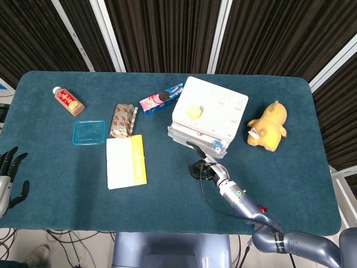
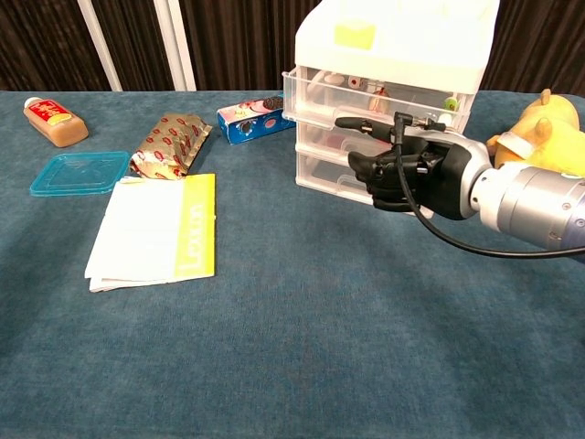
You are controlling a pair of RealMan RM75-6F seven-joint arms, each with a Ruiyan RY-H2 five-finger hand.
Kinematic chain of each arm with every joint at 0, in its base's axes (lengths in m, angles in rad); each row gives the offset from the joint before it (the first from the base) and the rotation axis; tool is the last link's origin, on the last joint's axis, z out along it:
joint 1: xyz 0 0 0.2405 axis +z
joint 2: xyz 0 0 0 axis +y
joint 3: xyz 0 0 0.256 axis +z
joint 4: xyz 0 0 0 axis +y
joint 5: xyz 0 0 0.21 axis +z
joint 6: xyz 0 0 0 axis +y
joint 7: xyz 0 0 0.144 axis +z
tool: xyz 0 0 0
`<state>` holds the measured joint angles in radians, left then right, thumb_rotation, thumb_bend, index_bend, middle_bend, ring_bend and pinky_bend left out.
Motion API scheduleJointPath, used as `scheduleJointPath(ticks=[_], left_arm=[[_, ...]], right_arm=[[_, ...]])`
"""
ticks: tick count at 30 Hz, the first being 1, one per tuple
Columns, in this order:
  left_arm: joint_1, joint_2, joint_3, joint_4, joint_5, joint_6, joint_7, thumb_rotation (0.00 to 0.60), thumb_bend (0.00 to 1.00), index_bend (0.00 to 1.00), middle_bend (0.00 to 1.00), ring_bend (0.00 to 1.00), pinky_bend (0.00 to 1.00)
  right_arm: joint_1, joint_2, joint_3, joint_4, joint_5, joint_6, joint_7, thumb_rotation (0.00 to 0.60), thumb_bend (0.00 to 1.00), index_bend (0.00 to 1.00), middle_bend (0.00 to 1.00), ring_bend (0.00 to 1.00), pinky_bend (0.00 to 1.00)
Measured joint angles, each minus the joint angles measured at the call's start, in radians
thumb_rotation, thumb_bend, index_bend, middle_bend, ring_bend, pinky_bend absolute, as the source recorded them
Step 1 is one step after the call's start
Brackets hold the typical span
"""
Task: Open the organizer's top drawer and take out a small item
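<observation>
Right hand [image 2: 411, 169] sits curled against the organizer [image 2: 393, 55] front, one finger hooked at the top drawer [image 2: 366, 91], which juts toward it; whether it grips is unclear. Small items lie just beyond its fingertips.

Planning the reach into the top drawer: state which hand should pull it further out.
Right. The right hand is already at the organizer's front, against the partly open top drawer. The left hand rests far off at the table's opposite edge, holding nothing.
</observation>
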<state>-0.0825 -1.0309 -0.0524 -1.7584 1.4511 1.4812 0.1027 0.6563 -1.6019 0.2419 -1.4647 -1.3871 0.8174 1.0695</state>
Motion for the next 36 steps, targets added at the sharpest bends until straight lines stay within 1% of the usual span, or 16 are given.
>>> scheduleJointPath(ticks=[9, 16, 27, 31, 36], left_arm=[[-0.001, -0.001, 0.001, 0.000, 0.000, -0.002, 0.002, 0.600, 0.47, 0.10, 0.00, 0.00, 0.00], [-0.001, -0.001, 0.004, -0.002, -0.001, -0.008, 0.006, 0.600, 0.47, 0.10, 0.00, 0.00, 0.00], [-0.001, -0.001, 0.003, -0.002, -0.003, -0.007, 0.010, 0.600, 0.47, 0.10, 0.00, 0.00, 0.00], [-0.002, -0.002, 0.003, -0.001, -0.005, -0.009, 0.010, 0.600, 0.47, 0.10, 0.00, 0.00, 0.00], [-0.002, -0.002, 0.003, 0.000, -0.004, -0.009, 0.009, 0.600, 0.47, 0.10, 0.00, 0.00, 0.00]], right_arm=[[0.002, 0.001, -0.004, 0.008, 0.015, 0.001, -0.006, 0.600, 0.62, 0.08, 0.95, 1.00, 1.00], [-0.008, 0.000, -0.006, 0.001, 0.022, 0.024, -0.017, 0.600, 0.62, 0.07, 0.95, 1.00, 1.00], [-0.020, 0.001, -0.027, -0.010, 0.024, 0.030, -0.030, 0.600, 0.62, 0.08, 0.95, 1.00, 1.00], [-0.031, 0.010, -0.039, -0.026, 0.021, 0.038, -0.038, 0.600, 0.62, 0.09, 0.95, 1.00, 1.00], [-0.055, 0.046, -0.054, -0.079, 0.004, 0.070, -0.059, 0.600, 0.62, 0.09, 0.95, 1.00, 1.00]])
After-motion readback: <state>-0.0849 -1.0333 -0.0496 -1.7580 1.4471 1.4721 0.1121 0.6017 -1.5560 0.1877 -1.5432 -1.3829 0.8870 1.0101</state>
